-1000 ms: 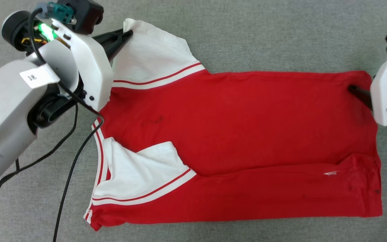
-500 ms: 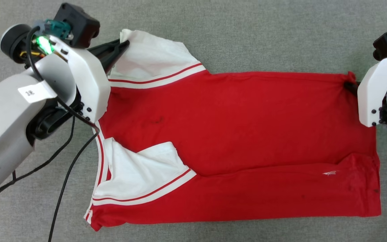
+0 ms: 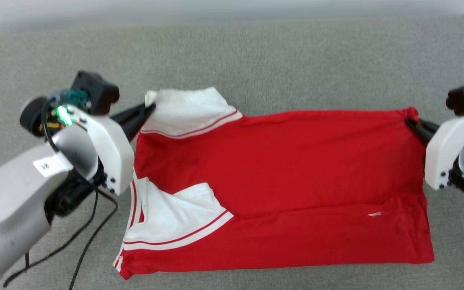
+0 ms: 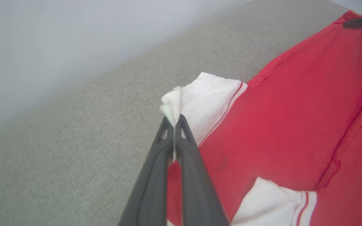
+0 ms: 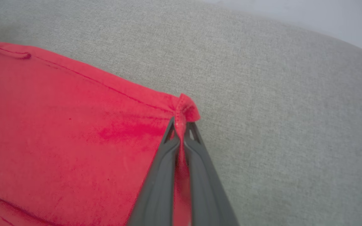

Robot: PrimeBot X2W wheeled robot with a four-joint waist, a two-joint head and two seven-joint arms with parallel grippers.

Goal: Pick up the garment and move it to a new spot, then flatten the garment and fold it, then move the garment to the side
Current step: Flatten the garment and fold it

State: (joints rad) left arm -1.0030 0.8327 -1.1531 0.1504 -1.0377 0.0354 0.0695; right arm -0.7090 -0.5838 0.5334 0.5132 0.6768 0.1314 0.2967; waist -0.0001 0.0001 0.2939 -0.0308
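The garment (image 3: 280,177) is a red T-shirt with white sleeves, spread sideways on the grey surface with its near long edge folded over. Its far edge is lifted off the surface. My left gripper (image 3: 150,108) is shut on the far white sleeve's tip; the left wrist view shows the garment (image 4: 294,131) with the left gripper (image 4: 175,123) pinching that white cloth. My right gripper (image 3: 409,119) is shut on the far hem corner; in the right wrist view the garment (image 5: 58,131) bunches between the right gripper (image 5: 181,123) tips. A small white print shows.
A grey fabric surface (image 3: 256,68) lies all around the shirt, with a pale wall at its far edge (image 4: 42,47). Black cables (image 3: 91,237) hang from my left arm near the collar end.
The right gripper has closed on the far hem corner. Both grippers have raised the shirt's far edge, and the head view has tilted so more of the far surface shows.
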